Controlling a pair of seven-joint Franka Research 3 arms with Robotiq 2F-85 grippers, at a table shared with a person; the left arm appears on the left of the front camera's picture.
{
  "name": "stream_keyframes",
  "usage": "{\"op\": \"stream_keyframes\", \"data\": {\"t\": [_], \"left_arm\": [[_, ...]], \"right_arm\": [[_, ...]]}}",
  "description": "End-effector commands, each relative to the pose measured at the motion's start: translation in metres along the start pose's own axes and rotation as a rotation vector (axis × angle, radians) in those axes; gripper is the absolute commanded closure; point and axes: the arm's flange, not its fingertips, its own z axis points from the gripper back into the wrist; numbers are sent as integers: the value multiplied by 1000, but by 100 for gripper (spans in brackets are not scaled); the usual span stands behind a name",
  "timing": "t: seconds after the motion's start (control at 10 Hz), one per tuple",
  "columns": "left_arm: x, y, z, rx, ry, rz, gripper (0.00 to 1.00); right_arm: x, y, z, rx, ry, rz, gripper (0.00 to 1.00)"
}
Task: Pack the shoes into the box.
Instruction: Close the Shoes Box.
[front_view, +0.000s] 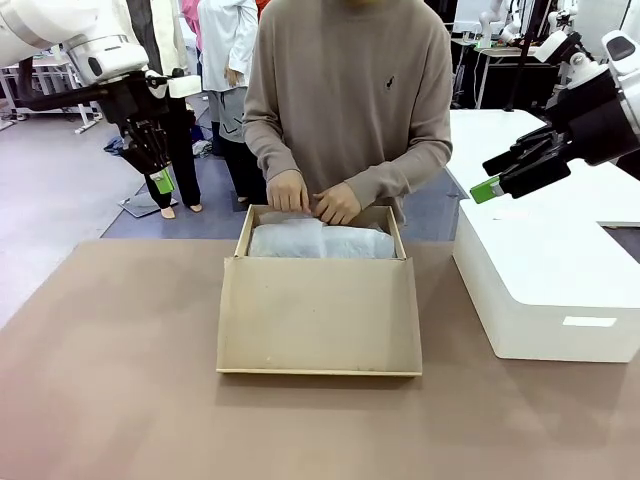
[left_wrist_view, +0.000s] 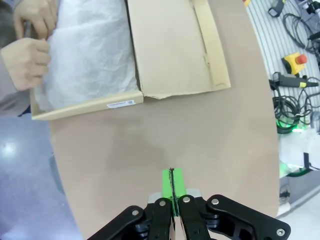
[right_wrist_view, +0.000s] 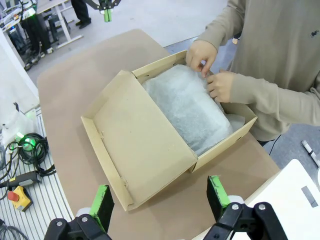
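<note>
Box (front_view: 243, 234) long axis across tabletop (front_view: 110, 380), lid flap (front_view: 318, 315) lying toward robot, open tabletop either side, left gripper (front_view: 162, 182) pressed together, right gripper (right_wrist_view: 159, 192) spread wide.

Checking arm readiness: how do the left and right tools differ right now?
The left tool is shut, green pads pressed together; the right tool stands wide open. The left tool points downward; the right tool points sideways, toward the middle. Both are empty, raised clear of the cardboard box.
</note>
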Motion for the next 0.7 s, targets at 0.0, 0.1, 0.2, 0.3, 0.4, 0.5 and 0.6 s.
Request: {"op": "stream_keyframes", "data": {"t": [0.0,0.1,0.2,0.3,0.4,0.5,0.6], "left_arm": [[-7,5,-6,-21,-20,-17,100],[-15,10,-11,-51,-62,-25,100],[-24,15,-16,-64,-96,-12,100],[-30,20,-19,-66,-113,1,100],[-37,23,-22,-61,-132,6,100],[-46,27,-28,-76,-164,0,100],[-54,32,-34,-87,-196,-7,100]], "right_arm": [[0,-4,-2,17,-28,20,0],[0,-4,-2,17,-28,20,0],[0,-4,-2,17,-28,20,0],[0,-4,-2,17,-28,20,0],[0,-4,-2,17,-28,20,0],[0,-4,-2,17,-28,20,0],[0,-4,-2,17,-28,20,0]]}}
